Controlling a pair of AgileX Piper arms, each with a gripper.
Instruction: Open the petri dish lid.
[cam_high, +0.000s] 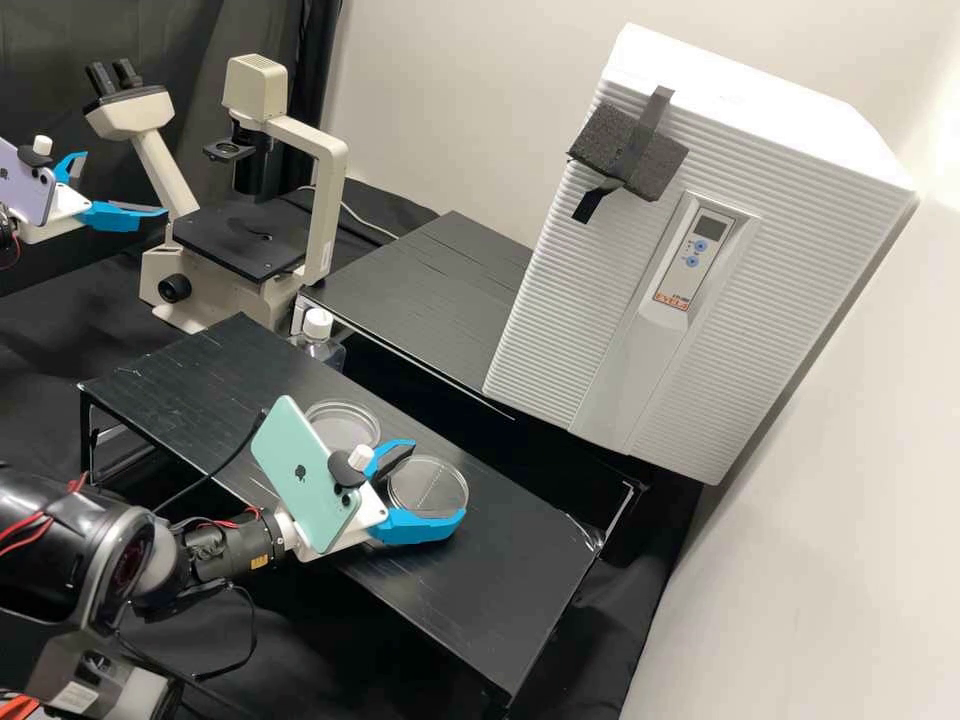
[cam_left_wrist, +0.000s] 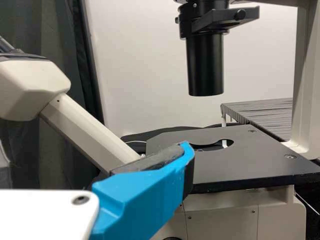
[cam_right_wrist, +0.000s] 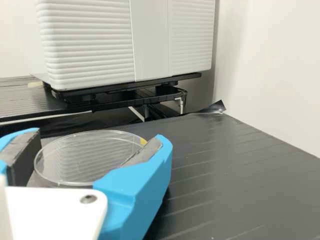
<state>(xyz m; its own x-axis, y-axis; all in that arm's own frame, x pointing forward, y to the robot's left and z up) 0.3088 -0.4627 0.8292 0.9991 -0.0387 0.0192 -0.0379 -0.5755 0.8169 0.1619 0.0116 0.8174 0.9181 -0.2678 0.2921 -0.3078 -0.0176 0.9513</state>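
From here, the right hand (cam_high: 438, 478) straddles a petri dish (cam_high: 432, 496) on the worktop (cam_high: 515, 570); gripping, I can't tell. The left hand (cam_high: 125, 183) hangs released near the microscope (cam_high: 328, 170).

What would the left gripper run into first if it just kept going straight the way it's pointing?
Most likely the microscope, probably at its black stage, though the slanted tube lies close to the line of the left gripper, and depth is hard to judge.

The robot's left hand (cam_high: 122, 183) is roughly level, blue fingers spread wide; the right hand (cam_high: 438, 478) holds its fingers less widely apart, its dark arm (cam_high: 230, 548) behind it.
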